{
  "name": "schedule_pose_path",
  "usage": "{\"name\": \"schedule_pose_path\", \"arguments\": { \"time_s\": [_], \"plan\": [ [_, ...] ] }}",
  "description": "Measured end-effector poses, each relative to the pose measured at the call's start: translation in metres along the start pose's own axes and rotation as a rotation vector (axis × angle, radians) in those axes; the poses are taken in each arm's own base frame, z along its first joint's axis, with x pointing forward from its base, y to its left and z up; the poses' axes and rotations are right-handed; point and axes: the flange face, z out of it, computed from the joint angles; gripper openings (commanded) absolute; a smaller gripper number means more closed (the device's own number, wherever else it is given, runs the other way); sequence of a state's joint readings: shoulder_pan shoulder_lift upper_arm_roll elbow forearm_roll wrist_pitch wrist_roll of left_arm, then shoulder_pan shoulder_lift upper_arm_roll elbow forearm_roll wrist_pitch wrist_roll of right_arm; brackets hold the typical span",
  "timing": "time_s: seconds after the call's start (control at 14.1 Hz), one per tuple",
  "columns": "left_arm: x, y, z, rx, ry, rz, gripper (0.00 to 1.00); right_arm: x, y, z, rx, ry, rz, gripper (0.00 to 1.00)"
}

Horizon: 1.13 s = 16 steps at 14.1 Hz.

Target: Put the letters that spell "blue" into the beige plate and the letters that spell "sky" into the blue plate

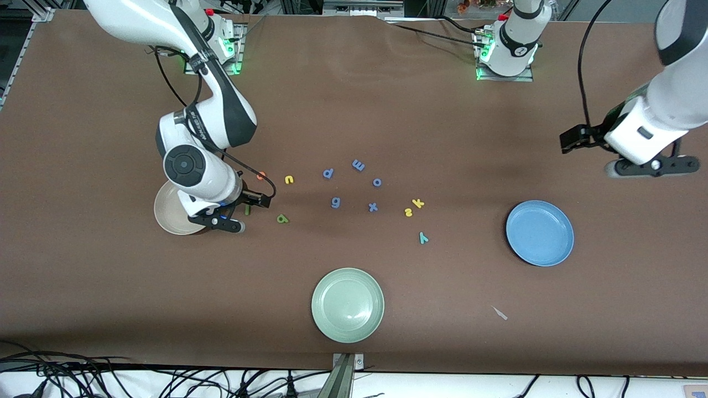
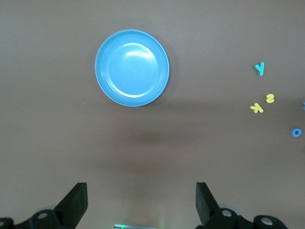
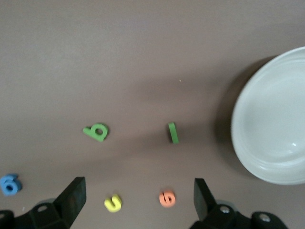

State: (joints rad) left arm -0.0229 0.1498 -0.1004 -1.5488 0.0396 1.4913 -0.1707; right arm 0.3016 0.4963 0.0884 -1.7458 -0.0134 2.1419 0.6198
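The beige plate [image 1: 166, 216] [image 3: 271, 119] lies at the right arm's end, partly hidden by that arm. Beside it are the green l [image 1: 247, 209] [image 3: 173, 132], green b [image 1: 282, 219] [image 3: 96, 131], orange e [image 1: 261, 176] [image 3: 167, 198] and yellow u [image 1: 289, 179] [image 3: 113, 203]. My right gripper [image 1: 218, 223] [image 3: 139, 198] hangs open and empty over the table by the plate's edge. Yellow s [image 1: 409, 212] [image 2: 270, 98], yellow k [image 1: 418, 203] [image 2: 257, 108] and teal y [image 1: 423, 237] [image 2: 259, 68] lie mid-table. The blue plate [image 1: 540, 232] [image 2: 132, 67] is empty. My left gripper [image 1: 652, 166] [image 2: 141, 195] waits open, high over the left arm's end.
Several blue letters [image 1: 358, 165] are scattered mid-table between the two letter groups; one blue o [image 2: 296, 132] shows in the left wrist view. A pale green plate [image 1: 347, 304] sits nearest the front camera. A small pale scrap [image 1: 499, 313] lies beside it, toward the left arm's end.
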Motion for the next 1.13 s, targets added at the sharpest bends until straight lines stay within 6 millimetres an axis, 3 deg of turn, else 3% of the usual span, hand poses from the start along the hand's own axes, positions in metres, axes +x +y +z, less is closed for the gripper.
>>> {"name": "schedule_pose_path", "arguments": {
  "time_s": [0.21, 0.5, 0.64, 0.78, 0.99, 1.13],
  "plan": [
    [0.026, 0.005, 0.050, 0.007, -0.087, 0.008, 1.00, -0.008, 0.013, 0.045, 0.008, 0.014, 0.010, 1.00],
    [0.062, 0.036, 0.104, -0.023, -0.085, 0.043, 1.00, -0.007, 0.031, 0.065, -0.006, -0.002, 0.020, 1.00],
    [0.069, 0.071, 0.121, -0.051, -0.057, 0.055, 1.00, 0.000, 0.041, 0.072, -0.006, -0.003, 0.015, 1.00],
    [0.063, 0.104, 0.124, -0.040, -0.052, 0.031, 1.00, 0.003, 0.045, 0.082, -0.005, -0.005, 0.014, 1.00],
    [0.063, 0.122, 0.132, -0.043, -0.027, 0.024, 1.00, 0.002, 0.046, 0.095, -0.011, -0.018, 0.012, 0.99],
    [0.070, 0.131, 0.149, -0.064, 0.036, 0.031, 1.00, 0.002, 0.046, 0.100, -0.015, -0.025, 0.010, 0.86]
  ]
}}
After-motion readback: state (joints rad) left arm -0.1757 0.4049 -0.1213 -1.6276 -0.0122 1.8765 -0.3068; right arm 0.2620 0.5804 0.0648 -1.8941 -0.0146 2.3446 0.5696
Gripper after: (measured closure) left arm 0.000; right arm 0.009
